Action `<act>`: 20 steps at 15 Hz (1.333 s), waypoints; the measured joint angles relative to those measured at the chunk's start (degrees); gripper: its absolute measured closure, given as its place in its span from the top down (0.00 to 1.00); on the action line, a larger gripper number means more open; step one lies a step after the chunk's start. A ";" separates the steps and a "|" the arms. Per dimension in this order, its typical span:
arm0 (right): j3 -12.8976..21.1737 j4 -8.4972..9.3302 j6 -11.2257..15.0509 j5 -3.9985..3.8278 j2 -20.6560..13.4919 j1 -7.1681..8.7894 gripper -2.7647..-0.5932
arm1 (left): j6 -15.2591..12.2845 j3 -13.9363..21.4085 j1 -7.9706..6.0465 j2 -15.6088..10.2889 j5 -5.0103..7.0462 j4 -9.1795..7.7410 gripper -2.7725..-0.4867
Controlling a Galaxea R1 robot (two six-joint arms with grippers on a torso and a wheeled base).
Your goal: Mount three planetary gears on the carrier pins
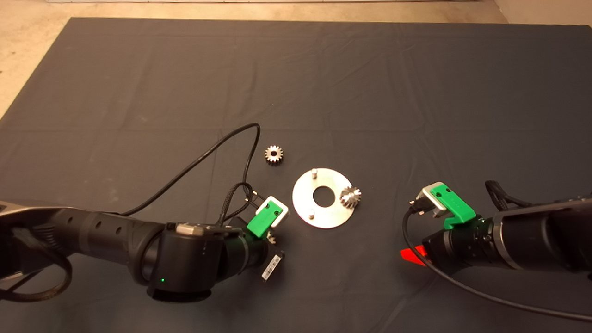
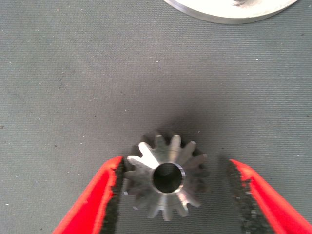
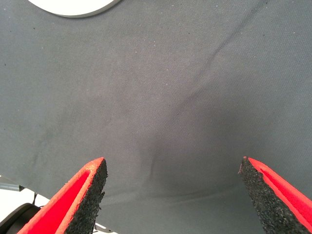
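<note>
left pincer [image 2: 170,195] released, low over the surface [image 1: 138,83], straddling a gear [image 2: 165,178] lying flat: one pad touching its teeth, other pad apart | second gear [image 1: 350,196] tilted on disc [image 1: 307,194] rim at a pin | third gear [image 1: 274,154] loose on mat just beyond disc | right pincer [image 3: 173,195] released, on nothing, idle right of disc

Shiny machined metal gears [image 2: 165,178] and a polished metal disc [image 1: 326,198] lie on matt woven cloth mat [image 1: 370,92].
</note>
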 joint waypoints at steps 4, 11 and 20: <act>0.02 0.20 0.00 -0.03 0.00 1.21 0.66 | 0.05 0.01 0.00 -0.01 0.09 0.11 0.33; 0.16 0.69 0.00 -0.03 0.00 2.02 0.66 | 0.17 0.01 0.50 0.00 0.29 1.00 0.27; 0.16 0.94 0.00 -0.03 0.00 2.17 0.66 | 0.21 0.01 0.63 0.01 0.31 1.35 0.23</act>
